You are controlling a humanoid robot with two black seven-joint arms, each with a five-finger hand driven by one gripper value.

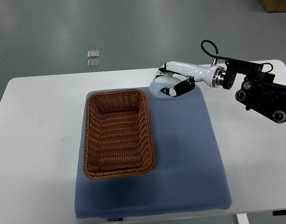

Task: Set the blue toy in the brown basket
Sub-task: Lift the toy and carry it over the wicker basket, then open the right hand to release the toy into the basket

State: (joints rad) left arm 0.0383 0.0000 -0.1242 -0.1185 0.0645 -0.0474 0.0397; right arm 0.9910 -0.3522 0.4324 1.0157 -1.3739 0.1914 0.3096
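White table point(35, 140) fills most of view, grey floor point(133, 28) beyond far edge. Two small clear square items point(93, 59) on floor past table's far side, one just behind the other, too small to ID.

Blue-grey mat point(189, 163) laid on table centre, small label tab at near edge. Brown basket point(89, 140) sits on mat's left half, wicker, rectangular, long axis running near-to-far, slightly skewed. Inside shows only weave, nothing else visible in it.

Blue toy point(157, 87) at mat's far edge, just right of basket's far-right corner, not touching basket as far as can tell. Pale blue, roundish, mostly covered by hand so shape unclear. Can't tell if lifted.

Right hand point(173, 84) comes in from right edge: black arm hardware w/ round joints at far right, black cable loop above wrist, white forearm shell, then white/black fingers. Fingers curled down over toy, closed around its top and right side; looks like a grasp on toy, thumb side facing near edge. Hand over mat's far edge, well apart from basket interior.

Left arm not visible anywhere along left edge.

Brown box corner point(275, 4) at top-right on floor, cut off by frame.
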